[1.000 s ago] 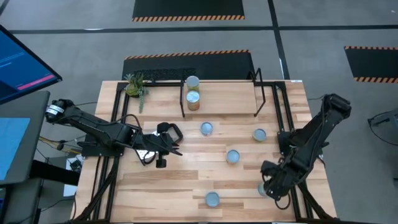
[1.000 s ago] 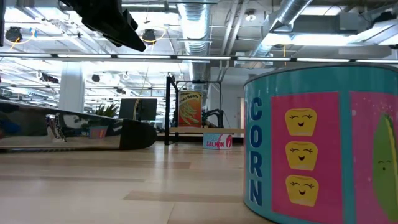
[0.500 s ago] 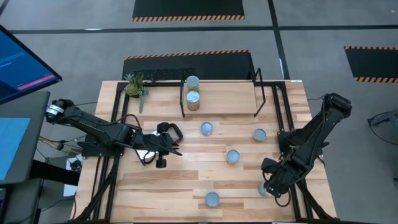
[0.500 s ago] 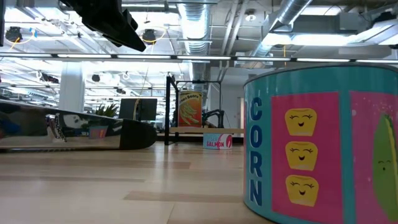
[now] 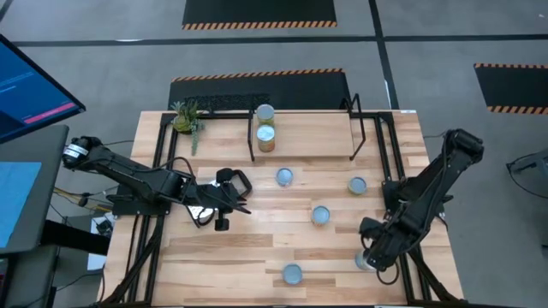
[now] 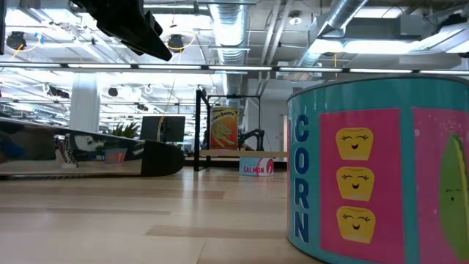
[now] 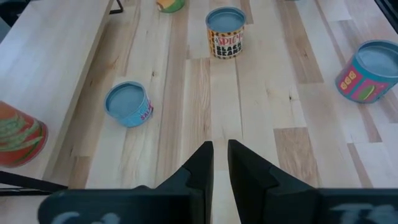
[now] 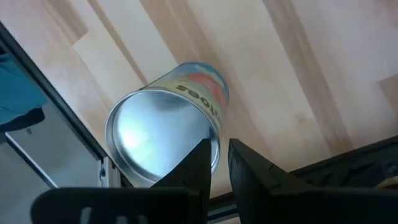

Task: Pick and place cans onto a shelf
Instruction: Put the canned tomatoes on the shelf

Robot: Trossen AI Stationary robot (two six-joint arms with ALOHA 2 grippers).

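Observation:
Several cans stand on the wooden table: one (image 5: pixel 284 177) in the middle, one (image 5: pixel 357 185) to its right, one (image 5: pixel 320 215) nearer and one (image 5: pixel 292 273) at the near edge. Two more cans (image 5: pixel 266 135) are at the left end of the shelf (image 5: pixel 312 133), a light board on black wire legs at the far side. My right gripper (image 8: pixel 217 155) points down over a can (image 8: pixel 165 134) at the table's right edge and is not yet shut on it. My left gripper (image 7: pixel 219 155) hangs shut and empty above the table's left half. My right gripper has the can's top rim (image 8: pixel 215 134) between its two part-open fingers, coming from above and pointing down. One finger (image 8: pixel 200 155) stands over the silver top, the other (image 8: pixel 239 155) outside the wall. The can stands upright with its bottom on the table.
A black metal frame rail (image 8: pixel 74 134) runs along the table's right edge, right beside the can under my right gripper. A small green plant (image 5: pixel 186 118) stands at the far left corner. In the low view a large teal corn can (image 6: pixel 366 169) fills the near right.

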